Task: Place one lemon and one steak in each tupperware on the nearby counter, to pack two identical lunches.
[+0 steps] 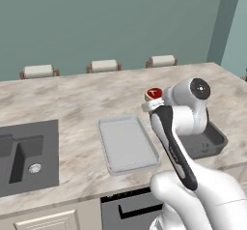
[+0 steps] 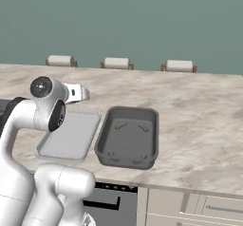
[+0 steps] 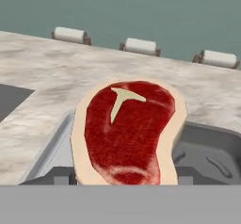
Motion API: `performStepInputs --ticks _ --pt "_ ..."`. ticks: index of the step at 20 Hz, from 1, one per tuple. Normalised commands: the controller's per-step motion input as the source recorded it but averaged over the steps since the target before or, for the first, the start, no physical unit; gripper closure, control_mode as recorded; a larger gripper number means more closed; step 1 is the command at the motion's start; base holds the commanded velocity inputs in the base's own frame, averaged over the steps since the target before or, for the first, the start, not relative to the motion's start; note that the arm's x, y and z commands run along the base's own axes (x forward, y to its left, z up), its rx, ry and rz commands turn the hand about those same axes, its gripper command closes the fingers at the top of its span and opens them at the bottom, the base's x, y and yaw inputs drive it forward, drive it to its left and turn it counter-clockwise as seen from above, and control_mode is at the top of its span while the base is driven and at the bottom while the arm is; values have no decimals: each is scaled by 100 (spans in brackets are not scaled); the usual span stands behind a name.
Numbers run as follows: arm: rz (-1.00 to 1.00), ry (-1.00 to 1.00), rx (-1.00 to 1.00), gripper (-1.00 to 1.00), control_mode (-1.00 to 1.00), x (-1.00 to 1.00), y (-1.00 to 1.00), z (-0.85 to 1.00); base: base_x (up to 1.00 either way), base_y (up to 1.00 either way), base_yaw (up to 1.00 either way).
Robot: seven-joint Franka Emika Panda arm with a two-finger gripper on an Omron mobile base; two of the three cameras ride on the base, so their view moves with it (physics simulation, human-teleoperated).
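Steak (image 3: 127, 131) fills hand view — left base view glimpses it (image 1: 154, 93).

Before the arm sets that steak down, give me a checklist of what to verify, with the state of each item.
1. Steak in the gripper: ok, it stands up between the fingers, close to the hand camera.
2. Light grey tray free to take it: ok, nothing lies in it.
3. Dark grey tray free to take it: ok, nothing lies in it.
4. Gripper over a tray: cannot tell; the hand view has one tray on each side of the steak.
5. Lemons within reach: cannot tell.
6. Trays flat on the counter, side by side: ok.
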Motion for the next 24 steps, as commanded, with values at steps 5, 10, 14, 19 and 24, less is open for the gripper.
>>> performStepInputs --ticks 5,10,14,19,24 --pt "0 6 0 100 -100 -9 44 -63 0 0 0" --pt "2 13 0 100 -100 0 29 -54 0 0 0" --pt "3 14 0 100 -100 0 29 -54 0 0 0" --pt "2 15 0 100 -100 0 28 -51 0 0 0" --pt "0 9 0 100 -100 0 19 -51 0 0 0"
